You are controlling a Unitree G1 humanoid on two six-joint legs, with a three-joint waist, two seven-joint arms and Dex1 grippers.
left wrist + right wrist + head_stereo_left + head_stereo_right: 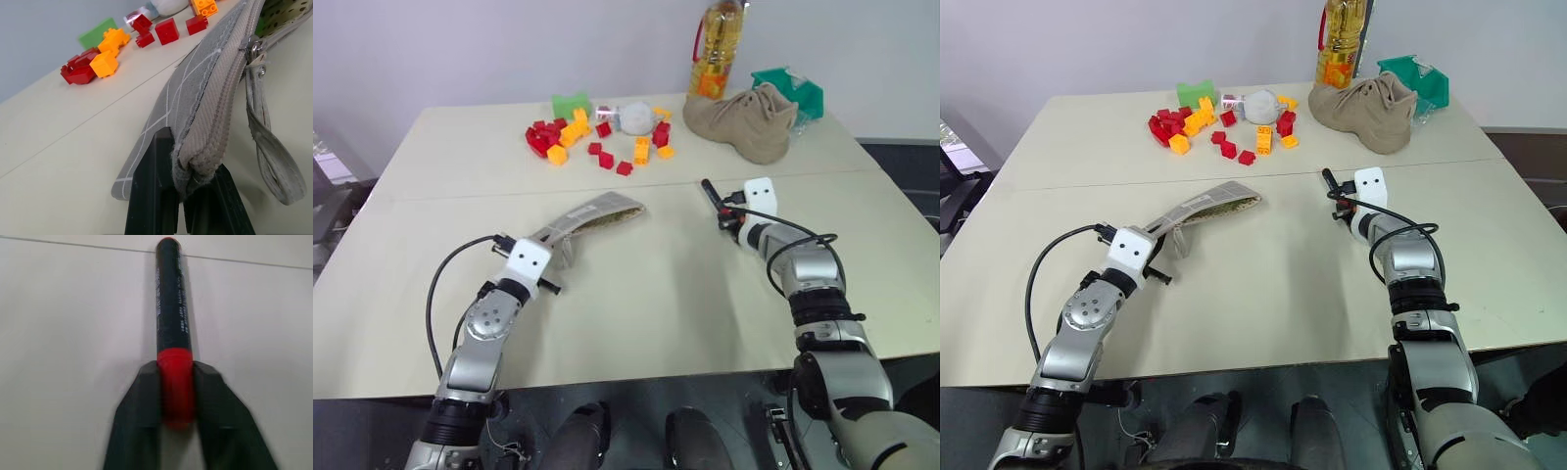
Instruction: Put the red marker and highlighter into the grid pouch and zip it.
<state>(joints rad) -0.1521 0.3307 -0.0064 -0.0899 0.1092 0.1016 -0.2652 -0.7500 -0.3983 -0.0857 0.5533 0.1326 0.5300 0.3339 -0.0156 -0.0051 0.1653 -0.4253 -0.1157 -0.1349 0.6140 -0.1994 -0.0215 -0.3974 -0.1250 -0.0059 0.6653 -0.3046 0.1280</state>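
Bare bench (666, 294) lies open across the middle and lower frame between both arms; blocks (597, 137), a shoe (744, 122) and a bottle (718, 49) crowd the upper centre.

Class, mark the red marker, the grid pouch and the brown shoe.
red marker (169, 308), right wrist view, black barrel.
grid pouch (195, 83), left wrist view, grey gridded side.
brown shoe (744, 122), left eye view, side.

Looks like a lab test setup: plain table (636, 323) by a bare wall (460, 49), random props past the grippers: blocks (597, 137), shoe (744, 122), oil bottle (717, 49)
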